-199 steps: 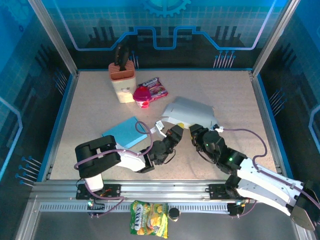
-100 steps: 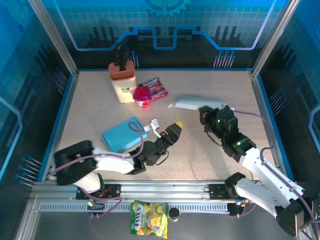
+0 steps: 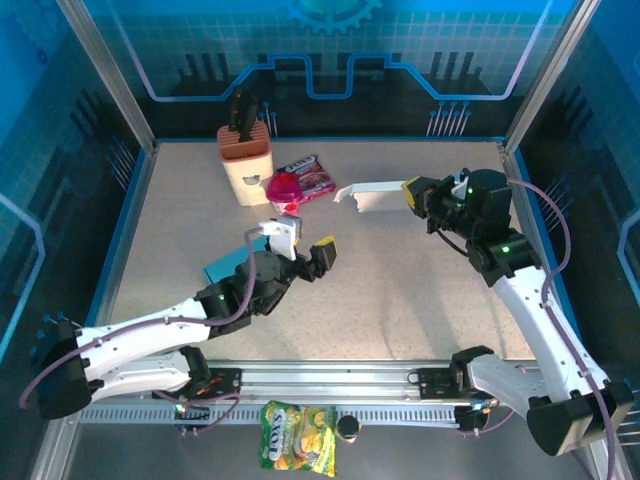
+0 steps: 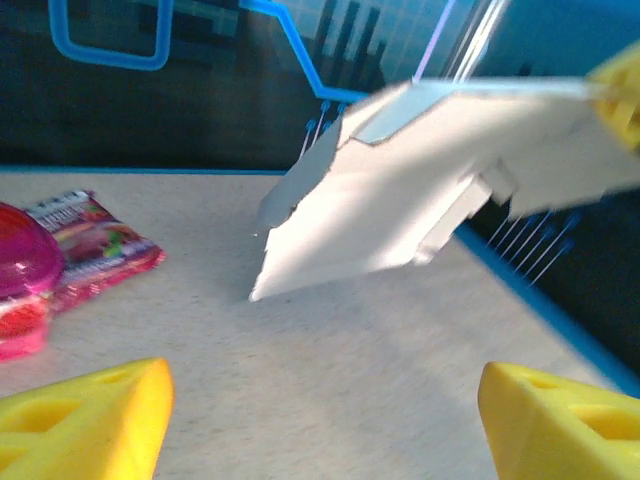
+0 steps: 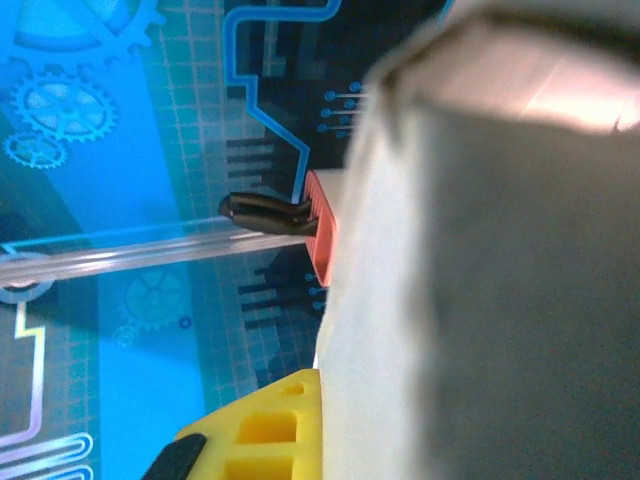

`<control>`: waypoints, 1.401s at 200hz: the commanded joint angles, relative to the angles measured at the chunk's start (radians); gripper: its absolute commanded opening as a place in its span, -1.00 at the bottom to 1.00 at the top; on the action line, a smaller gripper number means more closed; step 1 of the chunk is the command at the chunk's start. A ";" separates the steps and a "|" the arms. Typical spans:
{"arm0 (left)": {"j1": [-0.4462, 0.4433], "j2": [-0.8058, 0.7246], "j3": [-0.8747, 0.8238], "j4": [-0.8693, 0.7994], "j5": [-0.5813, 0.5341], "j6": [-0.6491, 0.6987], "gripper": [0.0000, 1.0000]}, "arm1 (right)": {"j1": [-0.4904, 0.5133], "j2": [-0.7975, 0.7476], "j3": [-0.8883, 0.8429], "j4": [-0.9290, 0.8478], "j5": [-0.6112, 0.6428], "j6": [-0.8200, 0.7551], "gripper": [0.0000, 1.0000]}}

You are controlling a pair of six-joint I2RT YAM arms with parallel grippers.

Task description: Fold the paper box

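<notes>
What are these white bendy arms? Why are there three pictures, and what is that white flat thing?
They are two robot arms, each ending in a pinching gripper. One picture looks down from above. The other two come from small cameras on the wrists, so the yellow fingers look huge. The right gripper is shut on the paper box, still flat, and seems to hold it up. The left gripper is open and empty, facing it. On the table are a knife block, a sweets packet, a pink cup and a blue pad.
</notes>
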 commanded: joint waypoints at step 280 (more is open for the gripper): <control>0.009 0.350 0.489 -0.587 -0.110 -0.132 -1.00 | -0.017 -0.095 0.089 -0.153 0.007 -0.243 0.46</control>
